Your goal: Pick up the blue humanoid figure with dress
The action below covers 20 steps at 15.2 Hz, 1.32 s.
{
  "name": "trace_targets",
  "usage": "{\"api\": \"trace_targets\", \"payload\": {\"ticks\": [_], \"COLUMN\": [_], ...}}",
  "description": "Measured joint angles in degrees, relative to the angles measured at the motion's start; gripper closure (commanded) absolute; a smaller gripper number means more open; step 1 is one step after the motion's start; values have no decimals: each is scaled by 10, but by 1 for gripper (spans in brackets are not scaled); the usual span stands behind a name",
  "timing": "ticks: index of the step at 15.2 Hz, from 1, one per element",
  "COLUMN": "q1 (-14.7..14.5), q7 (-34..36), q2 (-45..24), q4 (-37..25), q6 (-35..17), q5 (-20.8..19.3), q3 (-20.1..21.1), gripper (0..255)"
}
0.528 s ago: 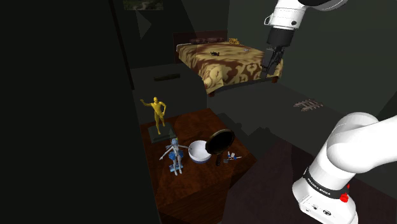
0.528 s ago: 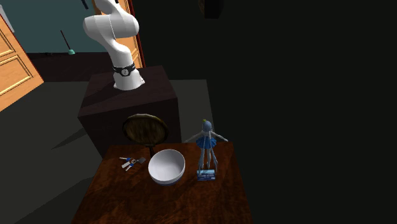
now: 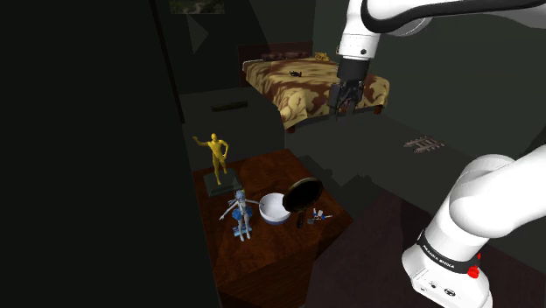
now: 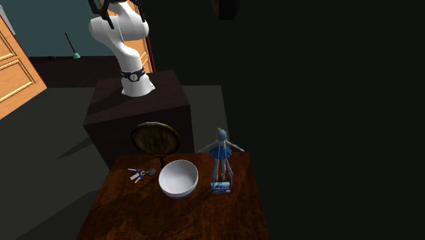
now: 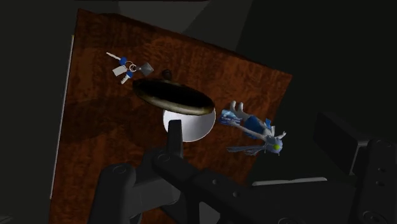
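The blue humanoid figure in a dress [image 3: 240, 213] stands upright on a small base near the dark wooden table's [image 3: 262, 258] left edge, arms out. The second exterior view has the figure [image 4: 221, 160] right of a white bowl [image 4: 178, 178]. My gripper [image 3: 343, 109] hangs high above the table's right edge, in front of the bed, open and holding nothing. From the wrist view the figure [image 5: 254, 127] is far below, beside the bowl [image 5: 188, 124], and my black fingers [image 5: 121, 191] stand wide apart.
A yellow figure [image 3: 216, 156] stands at the table's far corner. A round dark mirror on a stand [image 3: 304, 194] and a bunch of keys [image 3: 322, 215] sit right of the bowl [image 3: 274, 208]. A patterned bed [image 3: 302, 83] lies behind. My dark box stand [image 4: 136, 109] adjoins the table.
The gripper has swung toward the shoulder view's left and dropped a little. The things on the table have not moved.
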<state>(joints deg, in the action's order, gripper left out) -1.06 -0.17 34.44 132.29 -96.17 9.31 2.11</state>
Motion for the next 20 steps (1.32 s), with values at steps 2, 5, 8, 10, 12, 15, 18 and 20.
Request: {"api": "trace_targets", "payload": {"ticks": [2,5,8,10,12,15,18,20], "q1": [-1,-2,-2,-3,-5,-8,-12,-15], "q7": [28,72,112,137,163,200,234,258], "q2": [-37,-96,-165,-206,-251,-312,-385,-434], "q4": [-3,-18,-50,-62,-82,-112,-151,-189], "q6": [-24,-55,-78,-98,-114,-132,-153,-157], "q5": [11,26,35,41,46,52,55,56], "q3": [14,35,50,58,65,73,78,79], "gripper": [0,0,0,0,0,0,0,0]}}
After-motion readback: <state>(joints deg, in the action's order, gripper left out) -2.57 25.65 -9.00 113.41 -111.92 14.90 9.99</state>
